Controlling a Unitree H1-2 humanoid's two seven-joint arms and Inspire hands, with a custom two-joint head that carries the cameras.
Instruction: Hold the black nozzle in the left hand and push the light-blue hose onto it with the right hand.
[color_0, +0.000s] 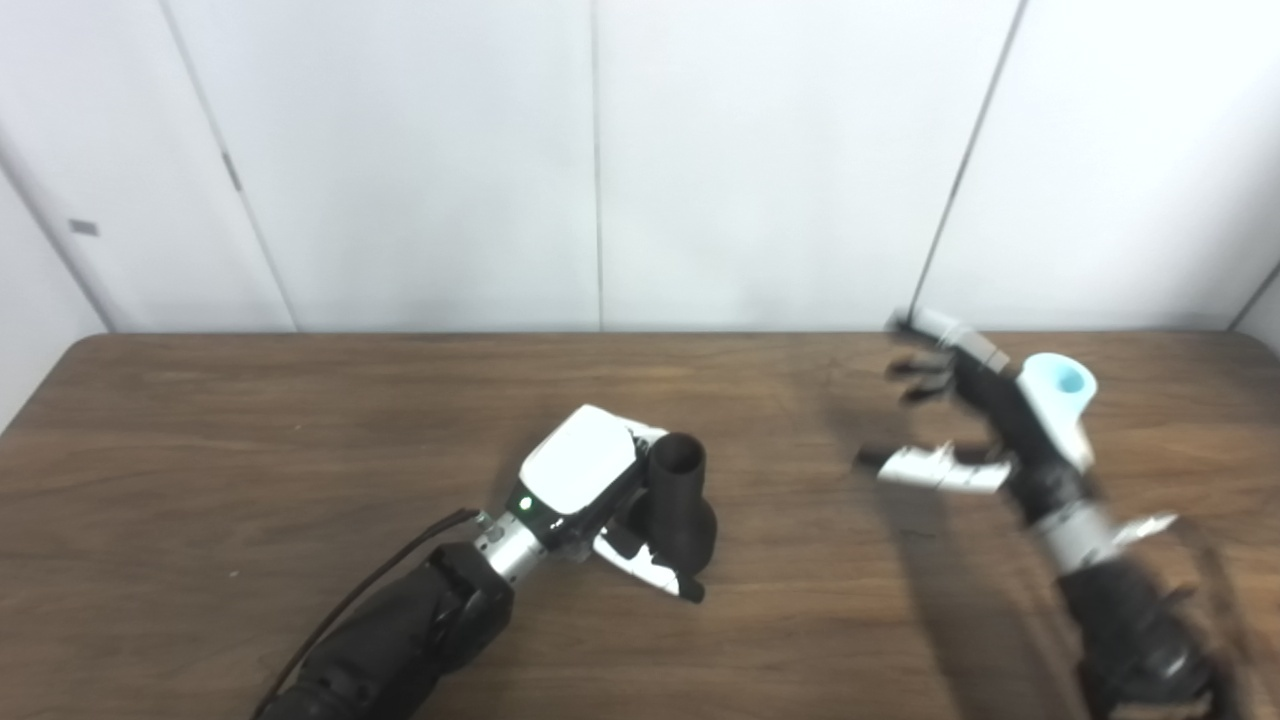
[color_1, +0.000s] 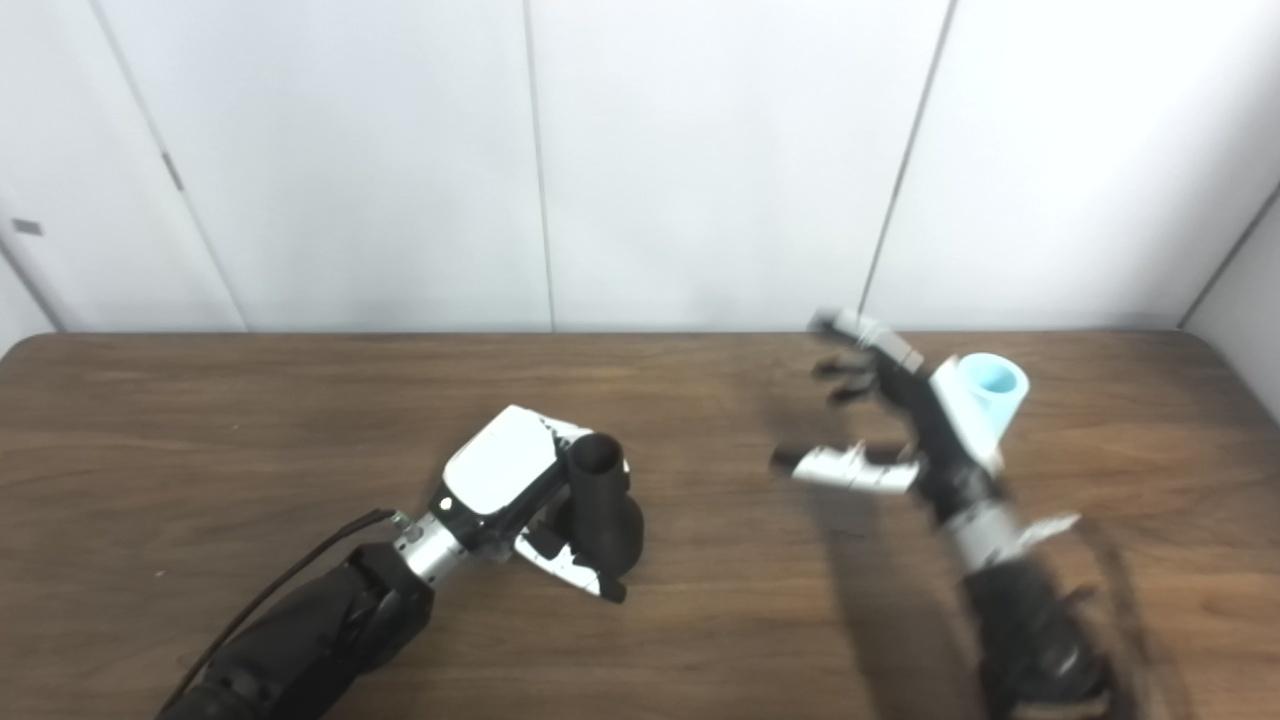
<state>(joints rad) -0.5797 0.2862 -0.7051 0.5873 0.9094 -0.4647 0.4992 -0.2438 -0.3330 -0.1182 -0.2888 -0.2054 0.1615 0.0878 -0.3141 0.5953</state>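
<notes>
Your left hand (color_0: 590, 480) is clamped on the nozzle (color_0: 680, 500); your right hand (color_0: 975, 420), fingers spread, sits just beside the hose (color_0: 1062, 385).

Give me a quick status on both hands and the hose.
Left hand shut on black nozzle. Right hand open beside light-blue hose. Nothing between them.

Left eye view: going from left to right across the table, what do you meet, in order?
Left hand → black nozzle, gripped by that hand → right hand, fingers spread and blurred → light-blue hose, partly hidden behind the right hand.
</notes>
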